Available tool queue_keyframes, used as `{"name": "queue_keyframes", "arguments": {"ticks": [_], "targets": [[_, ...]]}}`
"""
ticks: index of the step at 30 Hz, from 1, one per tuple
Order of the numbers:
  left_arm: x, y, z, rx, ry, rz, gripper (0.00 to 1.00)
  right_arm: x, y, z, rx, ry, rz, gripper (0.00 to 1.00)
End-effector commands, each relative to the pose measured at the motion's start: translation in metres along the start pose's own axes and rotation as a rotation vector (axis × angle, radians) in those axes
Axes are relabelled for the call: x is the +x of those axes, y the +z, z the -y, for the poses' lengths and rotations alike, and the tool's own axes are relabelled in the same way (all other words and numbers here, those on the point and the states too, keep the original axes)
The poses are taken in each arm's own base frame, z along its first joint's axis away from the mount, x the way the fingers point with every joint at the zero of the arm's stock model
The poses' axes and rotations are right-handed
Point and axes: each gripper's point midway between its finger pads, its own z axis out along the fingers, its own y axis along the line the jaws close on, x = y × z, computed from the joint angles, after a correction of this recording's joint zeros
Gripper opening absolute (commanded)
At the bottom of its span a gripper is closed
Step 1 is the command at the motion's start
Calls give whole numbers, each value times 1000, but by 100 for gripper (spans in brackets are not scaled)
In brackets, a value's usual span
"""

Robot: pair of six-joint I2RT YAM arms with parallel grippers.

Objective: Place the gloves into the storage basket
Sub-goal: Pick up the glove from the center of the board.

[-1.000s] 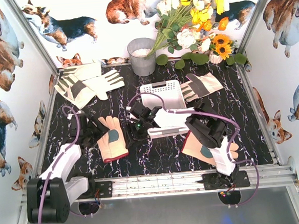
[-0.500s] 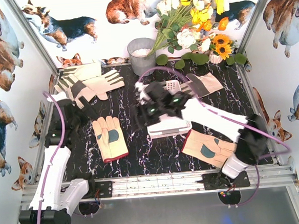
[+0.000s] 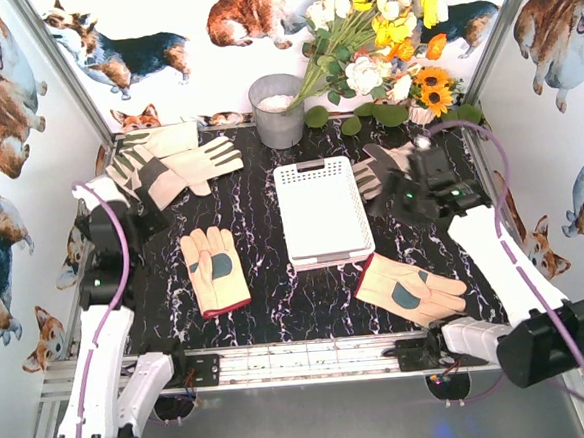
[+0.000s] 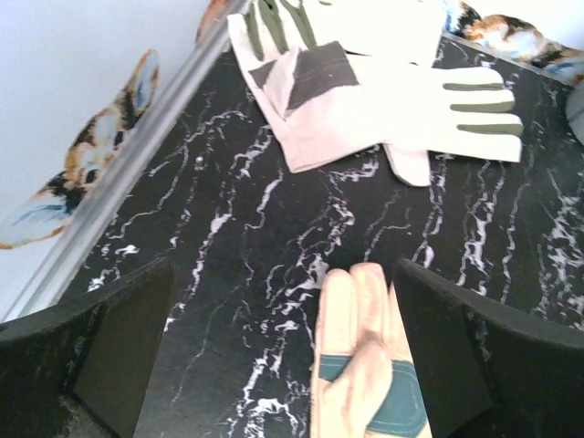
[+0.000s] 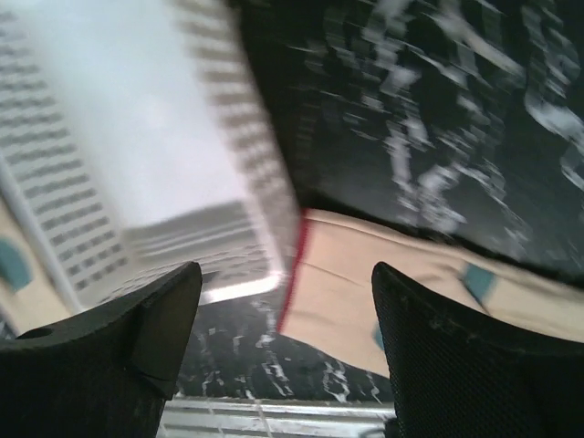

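Note:
The white lattice storage basket [image 3: 322, 212] lies in the middle of the black marbled table; nothing shows inside it. It also shows blurred in the right wrist view [image 5: 128, 173]. Cream gloves with grey patches [image 3: 173, 162] lie at the back left, also in the left wrist view [image 4: 365, 100]. A peach glove pair [image 3: 215, 269] lies left of the basket, its fingertips in the left wrist view [image 4: 360, 356]. Another peach glove [image 3: 409, 289] lies front right, also in the right wrist view [image 5: 392, 283]. One cream glove [image 3: 393, 165] lies right of the basket. My left gripper [image 4: 283, 347] is open and empty at the left edge. My right gripper [image 5: 287, 338] is open and empty, raised over the right side.
A grey round bucket [image 3: 276, 110] stands at the back centre beside a bunch of artificial flowers [image 3: 385, 42]. Printed walls close the table on three sides. An aluminium rail [image 3: 312, 358] runs along the front edge with both arm bases.
My right arm swung from over the basket to the right side, uncovering the basket. My left arm drew back from beside the peach pair to the left edge and rose.

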Motion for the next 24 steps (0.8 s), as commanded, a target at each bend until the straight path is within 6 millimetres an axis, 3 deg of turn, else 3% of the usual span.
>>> {"name": "queue_keyframes", "arguments": {"ticks": [1,5,8,13,17,24], "targets": [[3,1,-22,-95,31,52,100,19,0,76,262,208,-30,78],[5,3,-24,-112,32,45,100,38,3,126,439,372,-44,77],[7,6,-24,-119,30,40,100,55,9,143,490,429,-65,76],[12,6,-37,-189,35,23,100,82,34,136,411,423,-191,71],[11,6,-37,-192,35,28,100,95,43,141,431,411,-271,65],[12,9,-36,-190,40,16,100,115,61,129,360,428,-412,56]]}}
